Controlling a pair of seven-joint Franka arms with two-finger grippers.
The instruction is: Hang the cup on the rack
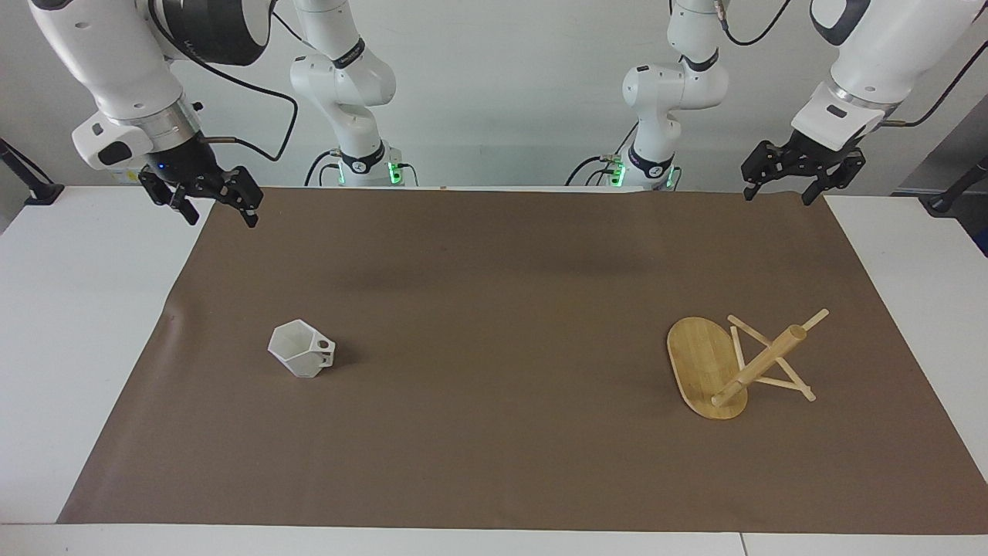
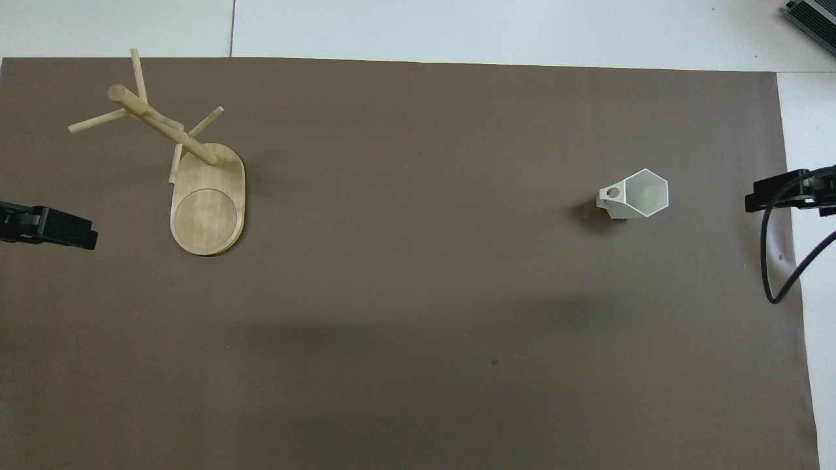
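The white faceted cup [image 1: 302, 349] [image 2: 637, 196] stands upright on the brown mat toward the right arm's end, its pierced handle pointing toward the table's middle. The bamboo rack [image 1: 732, 367] [image 2: 189, 171] stands on its oval base toward the left arm's end, pegs bare. My right gripper [image 1: 220, 216] [image 2: 782, 193] hangs open and empty over the mat's right edge, well apart from the cup. My left gripper [image 1: 776, 197] [image 2: 51, 228] hangs open and empty over the mat's left edge, apart from the rack.
The brown mat [image 1: 494, 309] covers most of the white table [image 1: 77, 324]. A black cable [image 2: 780, 261] loops down from the right arm past the mat's edge. Nothing else lies between cup and rack.
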